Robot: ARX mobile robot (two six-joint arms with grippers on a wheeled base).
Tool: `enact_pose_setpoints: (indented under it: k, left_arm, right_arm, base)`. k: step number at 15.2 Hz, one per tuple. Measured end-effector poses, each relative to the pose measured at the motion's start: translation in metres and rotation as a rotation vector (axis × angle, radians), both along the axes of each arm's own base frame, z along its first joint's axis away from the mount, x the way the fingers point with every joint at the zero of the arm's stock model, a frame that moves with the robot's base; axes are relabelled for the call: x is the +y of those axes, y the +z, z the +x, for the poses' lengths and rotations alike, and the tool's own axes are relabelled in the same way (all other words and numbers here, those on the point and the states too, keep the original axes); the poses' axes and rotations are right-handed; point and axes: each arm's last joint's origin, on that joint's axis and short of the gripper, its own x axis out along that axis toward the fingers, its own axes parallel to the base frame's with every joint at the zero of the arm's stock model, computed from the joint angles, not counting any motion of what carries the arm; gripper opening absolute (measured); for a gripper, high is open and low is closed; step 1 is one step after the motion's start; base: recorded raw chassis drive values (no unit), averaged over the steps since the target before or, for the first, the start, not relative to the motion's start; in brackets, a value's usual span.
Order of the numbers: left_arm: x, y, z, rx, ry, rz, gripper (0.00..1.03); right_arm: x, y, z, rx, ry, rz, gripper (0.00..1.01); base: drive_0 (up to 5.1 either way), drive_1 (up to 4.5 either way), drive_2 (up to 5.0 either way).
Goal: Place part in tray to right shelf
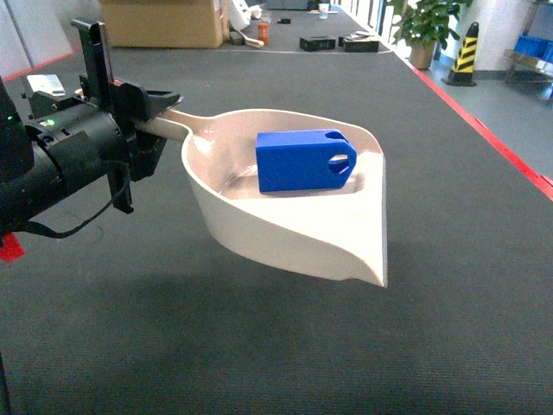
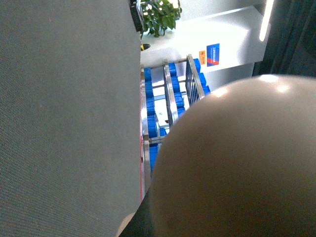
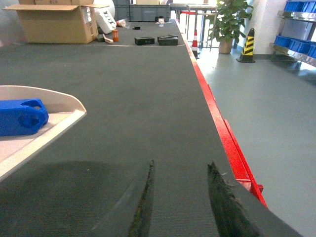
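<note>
The blue part (image 1: 302, 160) lies inside the cream tray (image 1: 285, 233), which hangs in the air above the dark table. My left gripper (image 1: 143, 108) is shut on the tray's handle at the left. In the left wrist view the tray's rounded underside (image 2: 237, 163) fills the right half and hides the jaws. The right wrist view shows the part (image 3: 19, 116) in the tray (image 3: 59, 106) at the far left. My right gripper (image 3: 181, 164) is open over the table with nothing between its fingers. The right shelf (image 3: 296, 34), a steel rack, stands beyond the floor aisle.
The table's red edge (image 3: 222, 128) runs along the right, with grey floor past it. A cardboard box (image 1: 164, 22) and small black items (image 1: 317, 42) sit at the far end. A striped cone (image 1: 467, 52) and a potted plant (image 1: 423, 26) stand on the floor. Blue crates (image 3: 291, 43) fill the rack.
</note>
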Motion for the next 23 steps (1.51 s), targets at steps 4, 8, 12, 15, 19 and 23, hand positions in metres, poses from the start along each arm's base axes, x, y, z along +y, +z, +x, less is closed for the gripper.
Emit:
enact_pose_setpoints:
  k: [4, 8, 12, 15, 19, 23]
  left_arm:
    - [0.0028, 0.0003, 0.0005, -0.003, 0.011, -0.001, 0.14]
    - [0.0015, -0.0004, 0.0002, 0.004, 0.007, 0.001, 0.14]
    - [0.0, 0.0, -0.0001, 0.0, 0.0, 0.0, 0.14]
    - [0.0, 0.0, -0.0001, 0.0, -0.001, 0.001, 0.14]
    - [0.0, 0.0, -0.0001, 0.0, 0.0, 0.0, 0.14]
    - [0.0, 0.0002, -0.0001, -0.001, -0.002, 0.0, 0.14]
  right_arm:
    - [0.0, 0.0003, -0.0001, -0.003, 0.001, 0.0, 0.78]
    - [0.0, -0.0001, 0.0, 0.0, 0.001, 0.0, 0.97]
    - [0.0, 0.0, 0.0, -0.001, 0.001, 0.0, 0.98]
    - [0.0, -0.0001, 0.0, 0.0, 0.001, 0.0, 0.98]
    - [0.0, -0.0002, 0.0, 0.002, 0.001, 0.0, 0.98]
    - [0.0, -0.0002, -0.0001, 0.0, 0.001, 0.0, 0.98]
  base:
    - [4.6, -4.02, -0.2]
    - [4.5, -4.08, -0.9]
    - [4.8, -3.64, -1.1]
    - [5.0, -2.9, -1.7]
    - [5.0, -2.29, -2.3]
    - [5.0, -2.39, -2.4]
